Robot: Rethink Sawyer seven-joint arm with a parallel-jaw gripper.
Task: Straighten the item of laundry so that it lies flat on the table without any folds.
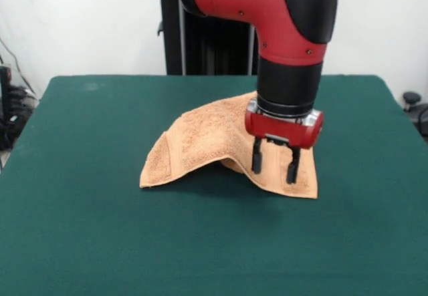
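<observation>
Dark green felt-like cloth over the table (87,229), filling most of the front view from the near edge back to the pale wall. Red and black arm (281,15) next in size, coming down from the top edge right of centre, with a black wrist section and a red collar above the gripper (275,168). Peach terry towel (200,142) near the middle of the table, not flat: left part folded over on itself, with a narrow flap along the left edge and a flat woven band visible there; middle humped up off the cloth in an arch, with a dark shadow beneath the raised near edge; right part sloping down to a corner resting on the table at the lower right. Far corner of the towel hidden behind the wrist. Gripper over the right part of the towel, 2 black fingers (256,159) pointing straight down, spread apart with peach terry showing in the gap between them, nothing clamped. Fingertips close above or at the towel surface; contact not clear from this angle.
</observation>
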